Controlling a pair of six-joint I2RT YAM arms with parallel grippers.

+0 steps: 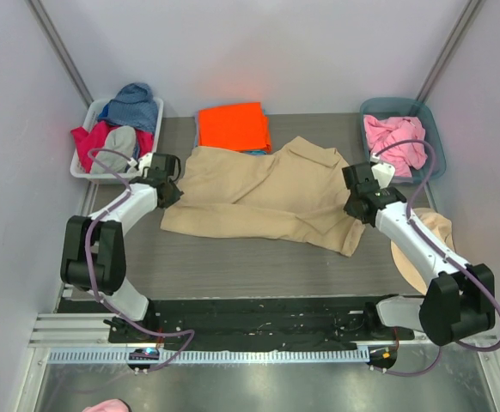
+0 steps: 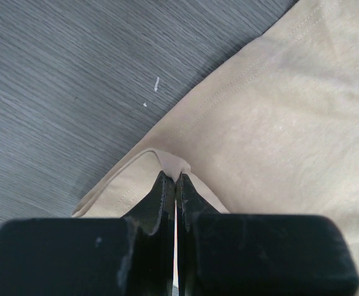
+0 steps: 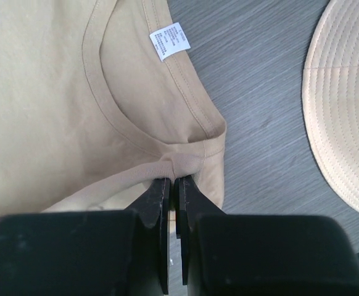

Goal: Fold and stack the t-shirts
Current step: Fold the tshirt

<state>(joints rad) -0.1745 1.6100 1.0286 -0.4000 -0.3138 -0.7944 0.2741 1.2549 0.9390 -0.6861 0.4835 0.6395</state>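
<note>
At the far left I have a white plastic bin [image 1: 82,173] heaped with red, blue and grey clothes, with neither arm touching it. My left gripper [image 2: 175,180] is clenched on a hem corner of the tan cotton t-shirt [image 1: 267,193], which lies spread across the middle of the dark table [image 1: 233,266], rumpled along its near edge. Behind it sits a bright orange shirt [image 1: 233,126], already folded into a square. My right gripper [image 3: 173,180] is pinched tight on the tan shirt's neckband, the white care label [image 3: 169,41] facing up. Further right are a teal bin [image 1: 396,103] holding a crumpled pink shirt [image 1: 394,140], and a cream brimmed hat [image 3: 346,111]. I judge this to be the first fold. Next I should lay the folded-over side down on the shirt and let go, clear of the hat.
</note>
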